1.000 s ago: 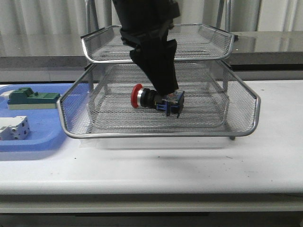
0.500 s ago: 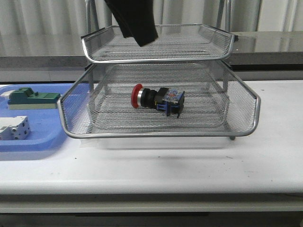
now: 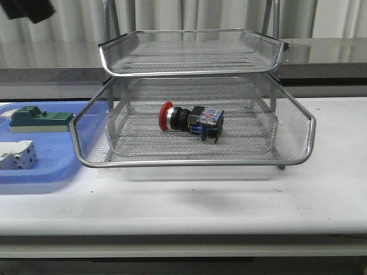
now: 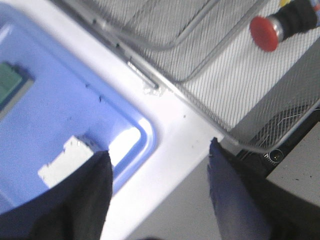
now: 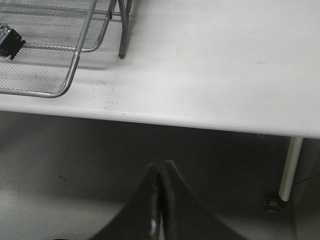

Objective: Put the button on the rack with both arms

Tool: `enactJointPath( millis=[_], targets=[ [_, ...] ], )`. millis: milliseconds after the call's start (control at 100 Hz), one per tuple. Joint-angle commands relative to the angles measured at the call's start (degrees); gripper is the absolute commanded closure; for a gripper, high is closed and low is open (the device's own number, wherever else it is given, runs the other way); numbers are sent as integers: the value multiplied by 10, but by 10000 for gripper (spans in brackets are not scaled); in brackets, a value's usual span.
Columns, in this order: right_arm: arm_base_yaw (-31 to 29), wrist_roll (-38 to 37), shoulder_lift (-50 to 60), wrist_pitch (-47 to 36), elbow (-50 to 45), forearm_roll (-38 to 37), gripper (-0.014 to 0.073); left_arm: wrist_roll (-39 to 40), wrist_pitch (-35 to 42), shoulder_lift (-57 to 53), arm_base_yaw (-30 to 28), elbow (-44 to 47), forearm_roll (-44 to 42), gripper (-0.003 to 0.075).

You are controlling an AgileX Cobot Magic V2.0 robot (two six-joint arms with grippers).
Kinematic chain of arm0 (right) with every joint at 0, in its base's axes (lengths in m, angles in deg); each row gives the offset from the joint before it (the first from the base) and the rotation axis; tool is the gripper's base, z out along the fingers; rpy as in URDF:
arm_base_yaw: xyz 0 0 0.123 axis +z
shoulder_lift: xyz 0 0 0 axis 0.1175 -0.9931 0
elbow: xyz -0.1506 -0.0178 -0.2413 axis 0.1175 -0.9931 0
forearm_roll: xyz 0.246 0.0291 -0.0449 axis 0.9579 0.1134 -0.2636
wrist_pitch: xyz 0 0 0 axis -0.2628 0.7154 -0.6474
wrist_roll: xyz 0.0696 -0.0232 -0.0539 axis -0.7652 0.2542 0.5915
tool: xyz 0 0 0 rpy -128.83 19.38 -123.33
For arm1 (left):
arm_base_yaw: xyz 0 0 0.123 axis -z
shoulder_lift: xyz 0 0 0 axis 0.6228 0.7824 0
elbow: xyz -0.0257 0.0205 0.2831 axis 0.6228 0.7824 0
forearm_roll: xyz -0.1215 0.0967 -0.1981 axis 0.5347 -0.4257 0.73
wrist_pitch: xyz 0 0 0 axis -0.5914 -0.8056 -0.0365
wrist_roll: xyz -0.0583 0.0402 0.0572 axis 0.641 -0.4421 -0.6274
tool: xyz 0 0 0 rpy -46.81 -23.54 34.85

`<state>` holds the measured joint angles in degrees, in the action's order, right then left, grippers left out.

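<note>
The button [image 3: 189, 121], with a red head, black body and blue rear block, lies on its side in the lower tier of the silver wire rack [image 3: 195, 162]. It also shows in the left wrist view [image 4: 280, 22], and its blue end shows in the right wrist view [image 5: 9, 42]. My left gripper [image 4: 159, 150] is open and empty, above the table's front edge between the blue tray and the rack. In the front view only a dark piece of that arm [image 3: 26, 8] shows at the top left. My right gripper [image 5: 160, 167] is shut and empty, off the table's front edge.
A blue plastic tray [image 3: 51, 172] at the left holds a green block [image 3: 37, 119] and a white-grey block [image 3: 16, 156]. The rack's upper tier [image 3: 192, 51] sits further back than the lower one. A table leg [image 5: 290, 167] stands at the right.
My left arm has let go of the button, lifted out of the rack and moved up and to the left, almost out of the front view. The button stays in the lower tier.
</note>
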<state>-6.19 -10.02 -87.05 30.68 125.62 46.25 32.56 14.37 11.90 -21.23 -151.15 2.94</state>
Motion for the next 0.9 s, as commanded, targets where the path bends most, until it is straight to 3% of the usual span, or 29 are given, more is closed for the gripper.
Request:
enactJointPath(
  millis=[0, 400, 760, 890],
  targets=[
    [-3, 2, -5, -33, 18, -1, 663, 11, 37, -70, -24, 44, 12, 312],
    [-3, 2, -5, -33, 18, -1, 663, 12, 299, -345, -81, 348, 59, 312],
    [-3, 2, -5, -33, 18, -1, 663, 113, 540, -588, -83, 572, 62, 312],
    [-3, 2, -5, -33, 18, -1, 663, 119, 612, -651, -83, 643, 104, 312]
  ],
)
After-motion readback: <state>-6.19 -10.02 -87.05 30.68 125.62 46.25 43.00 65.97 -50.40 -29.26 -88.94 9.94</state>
